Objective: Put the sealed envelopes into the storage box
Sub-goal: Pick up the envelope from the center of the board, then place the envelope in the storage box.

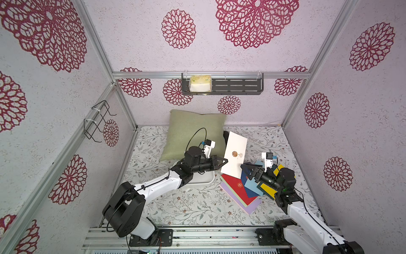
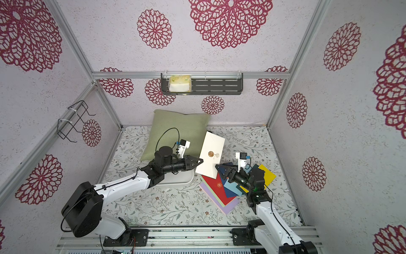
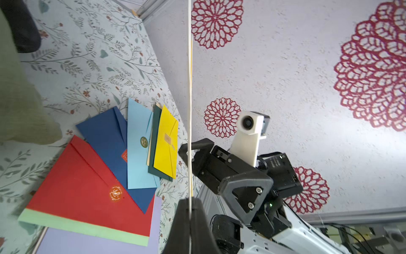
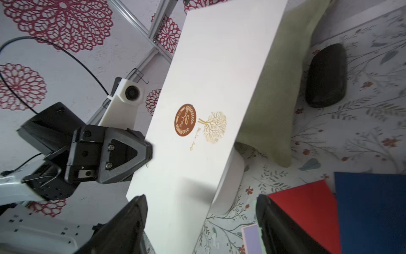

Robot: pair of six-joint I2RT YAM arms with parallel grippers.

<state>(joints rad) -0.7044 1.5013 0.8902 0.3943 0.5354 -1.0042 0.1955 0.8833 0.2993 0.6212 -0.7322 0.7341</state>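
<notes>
Cream envelope point(image 1: 235, 154), clamped by the left tool point(image 1: 225, 162), needed tilting flat over the storage box point(image 1: 207, 180); right tool point(image 1: 245, 169) gaped.

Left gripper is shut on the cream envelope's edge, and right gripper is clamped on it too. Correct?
Not quite. The left gripper is shut on the cream envelope, but the right gripper is open. The right wrist view shows its fingers standing wide apart, not clamped on the envelope.

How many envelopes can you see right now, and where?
8: a cream paper envelope pinched aloft by the left gripper; seven fanned on the floral tabletop: lilac, green, red, navy, light blue, dark green, yellow. Others may hide underneath.
</notes>
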